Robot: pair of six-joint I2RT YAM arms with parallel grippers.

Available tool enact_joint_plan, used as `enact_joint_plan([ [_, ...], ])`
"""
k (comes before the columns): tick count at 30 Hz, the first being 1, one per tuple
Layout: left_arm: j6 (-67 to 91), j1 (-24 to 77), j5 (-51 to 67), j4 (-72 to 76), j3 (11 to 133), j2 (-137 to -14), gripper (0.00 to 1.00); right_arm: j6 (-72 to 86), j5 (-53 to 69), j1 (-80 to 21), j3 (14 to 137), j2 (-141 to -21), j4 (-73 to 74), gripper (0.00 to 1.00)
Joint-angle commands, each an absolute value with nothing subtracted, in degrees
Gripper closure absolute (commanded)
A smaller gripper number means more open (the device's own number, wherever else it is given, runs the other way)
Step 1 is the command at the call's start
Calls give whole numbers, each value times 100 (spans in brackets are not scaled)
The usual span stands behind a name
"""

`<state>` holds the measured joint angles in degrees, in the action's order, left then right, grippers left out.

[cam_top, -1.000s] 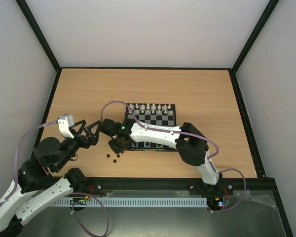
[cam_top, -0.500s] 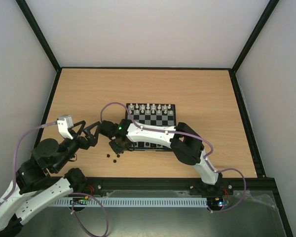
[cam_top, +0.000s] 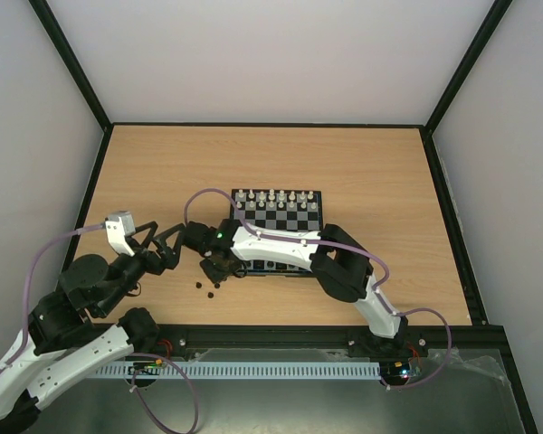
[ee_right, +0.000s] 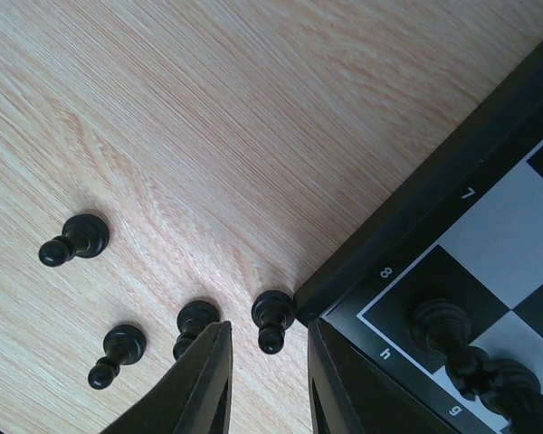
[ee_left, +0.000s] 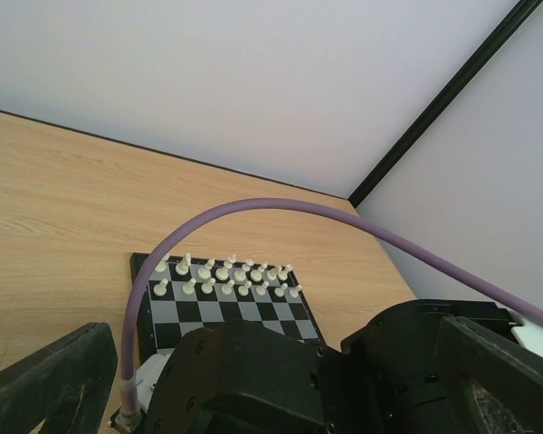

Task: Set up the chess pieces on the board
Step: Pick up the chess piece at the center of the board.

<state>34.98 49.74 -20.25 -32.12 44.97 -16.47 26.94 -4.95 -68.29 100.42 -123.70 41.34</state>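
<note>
From above, the left gripper (cam_top: pixel 174 242) hovers over the table (cam_top: pixel 163 172) at the left of the frame, touching nothing. Its own camera shows its fingers (ee_left: pixel 45 384) far apart in the two bottom corners, wide open. Beyond them are the right arm's black wrist (ee_left: pixel 253 380) and the chessboard, with a purple cable (ee_left: pixel 253 206) arching across. Just right of that gripper, a few loose black chess pieces (cam_top: pixel 200 286) lie on the wood, below and left of centre. The right gripper (cam_top: pixel 219 267) is low beside them, at the near left corner of the board (cam_top: pixel 294 220). The board sits at the middle of the frame, with white pieces (cam_top: pixel 276 197) in two rows along its far edge.

In the right wrist view, three of the loose pieces stand at left and lower left, the third partly behind a finger. The right gripper's fingers (ee_right: pixel 204 380) are narrowly parted at bottom centre. One pawn (ee_right: pixel 273 318) stands in the gap at their tips, just beside the board's corner. Wood shows on either side of it, so it is not clamped. At lower right, two more black pieces (ee_right: pixel 439 327) stand on the board's corner squares.
</note>
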Motion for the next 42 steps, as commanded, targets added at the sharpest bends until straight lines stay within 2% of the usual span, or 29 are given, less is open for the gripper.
enact_joint_plan([
  [1,3532,5042,-2168,-3260,4591,-1580,1,2690,-416,-6873,9941,-12552,4368,77],
  [22,3550,5112,-2246,-3276,4586,-1578,1,2639,-360,-6882,9928,-12695,4328,81],
  [28,3559,5132,-2265,-3287,4589,-1582,1,2618,-343,-6882,9932,-12716,4318,88],
  [42,3585,5143,-2316,-3303,4591,-1566,1,2506,-318,-6873,9947,-12055,4385,89],
])
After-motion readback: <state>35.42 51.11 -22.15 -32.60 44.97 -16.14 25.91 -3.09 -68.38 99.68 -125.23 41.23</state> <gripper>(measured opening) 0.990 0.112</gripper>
